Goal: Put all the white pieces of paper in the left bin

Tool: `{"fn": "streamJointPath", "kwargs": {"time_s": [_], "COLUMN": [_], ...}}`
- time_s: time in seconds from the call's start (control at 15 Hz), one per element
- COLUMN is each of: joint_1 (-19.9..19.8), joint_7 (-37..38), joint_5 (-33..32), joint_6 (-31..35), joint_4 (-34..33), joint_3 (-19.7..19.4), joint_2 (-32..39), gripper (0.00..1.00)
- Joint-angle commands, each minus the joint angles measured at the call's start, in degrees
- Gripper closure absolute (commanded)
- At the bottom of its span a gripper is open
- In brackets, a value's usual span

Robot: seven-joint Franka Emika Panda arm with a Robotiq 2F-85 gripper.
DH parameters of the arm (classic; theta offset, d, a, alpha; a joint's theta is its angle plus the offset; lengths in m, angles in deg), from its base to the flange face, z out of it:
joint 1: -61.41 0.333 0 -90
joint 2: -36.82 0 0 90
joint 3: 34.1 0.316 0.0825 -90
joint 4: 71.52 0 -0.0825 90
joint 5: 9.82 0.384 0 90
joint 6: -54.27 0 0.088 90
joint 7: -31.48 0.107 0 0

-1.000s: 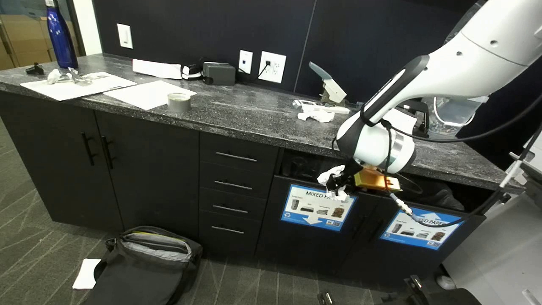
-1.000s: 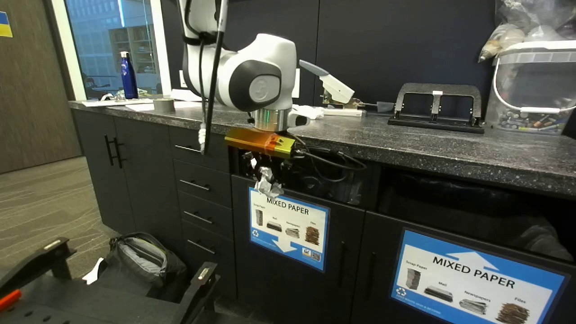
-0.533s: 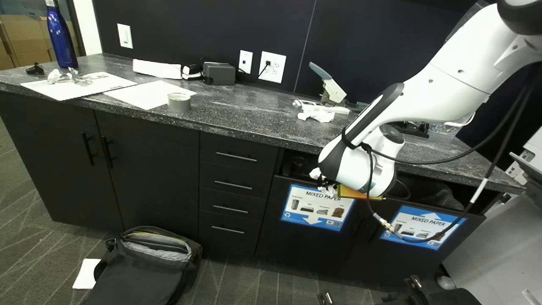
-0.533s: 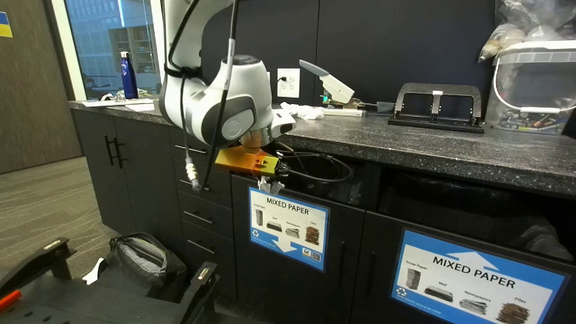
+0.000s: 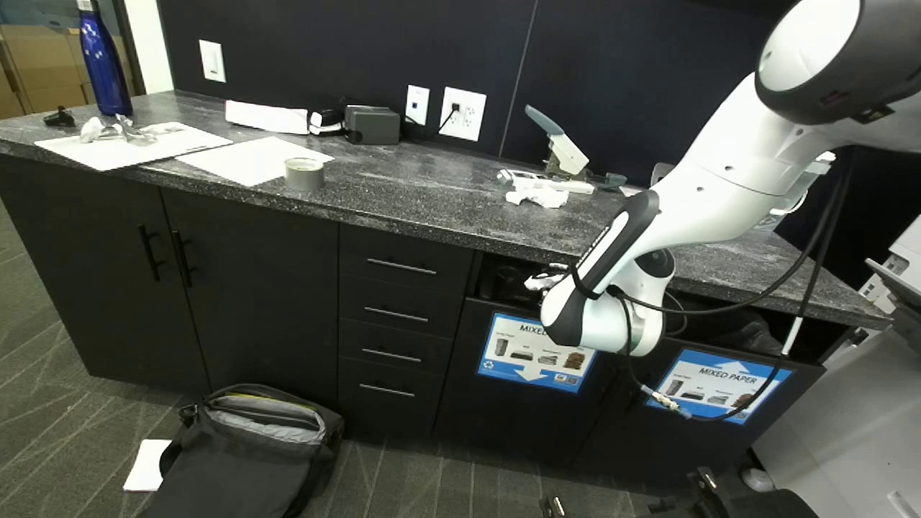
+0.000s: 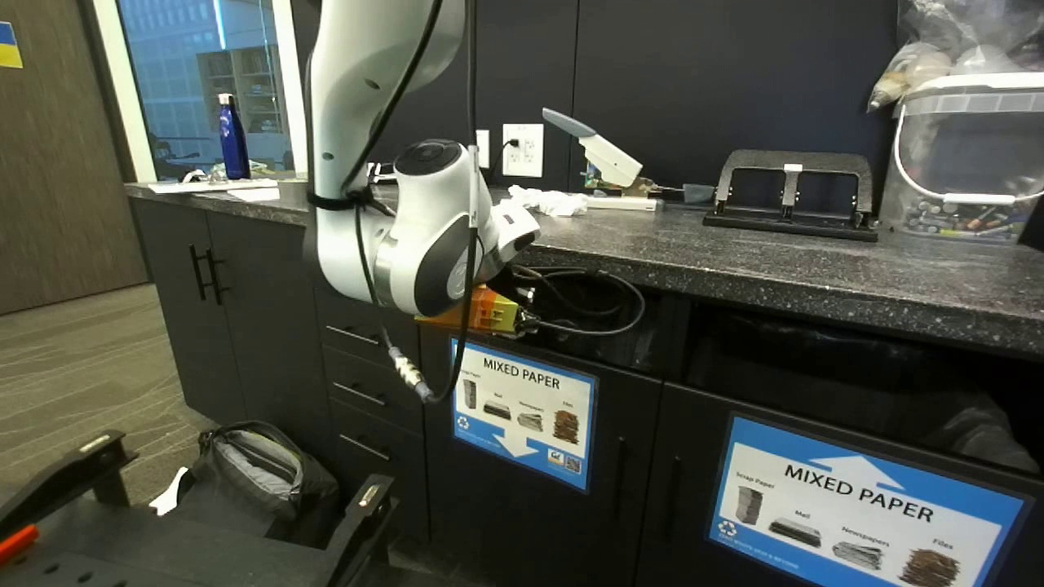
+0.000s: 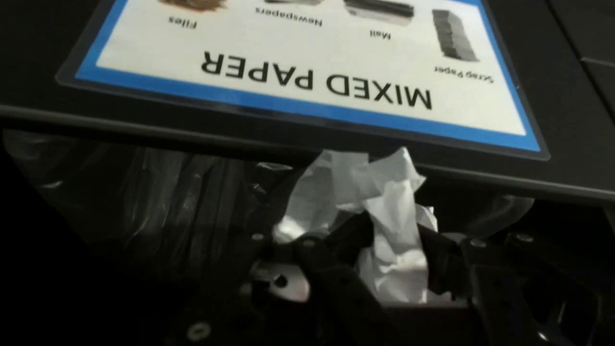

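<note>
A crumpled white paper (image 7: 394, 226) is pinched between the fingers of my gripper (image 7: 395, 238), seen in the wrist view at the left bin's opening. A bit of this paper shows in an exterior view (image 5: 540, 282), beside the arm. In the other views my fingers are mostly hidden behind the arm. The left bin (image 5: 496, 403) is a dark cabinet with a slot (image 5: 500, 279) above its front and a MIXED PAPER sign. More crumpled white paper lies on the counter in both exterior views (image 5: 540, 194) (image 6: 550, 201). Flat white sheets (image 5: 252, 160) lie at the counter's far left.
The counter edge (image 5: 432, 230) overhangs the bin slot. A stapler (image 6: 608, 159), a hole punch (image 6: 791, 196) and a clear bucket (image 6: 962, 171) stand on the counter. A tape roll (image 5: 304, 174) and blue bottle (image 5: 103, 65) stand farther left. A bag (image 5: 252, 453) lies on the floor.
The arm has moved and the wrist has tilted. The held paper has gone from in front of the sign up to the left bin's slot. The paper on the counter has not moved.
</note>
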Motion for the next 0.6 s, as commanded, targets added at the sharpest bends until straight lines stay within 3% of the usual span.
{"fn": "streamJointPath", "kwargs": {"time_s": [0.0,0.27,0.33,0.4,0.53], "joint_1": [3.46,5.05,5.55,5.83,6.65], "joint_7": [2.98,3.82,3.65,3.69,3.46], "joint_5": [0.03,0.69,1.09,1.42,2.20], "joint_6": [3.79,4.34,4.47,4.20,4.06], "joint_4": [-6.63,-10.32,-10.83,-11.10,-11.83], "joint_3": [-3.65,-5.49,-6.07,-6.44,-7.30], "joint_2": [4.19,7.22,7.66,7.98,8.70], "gripper": [0.90,0.90,0.80,0.64,0.49]}}
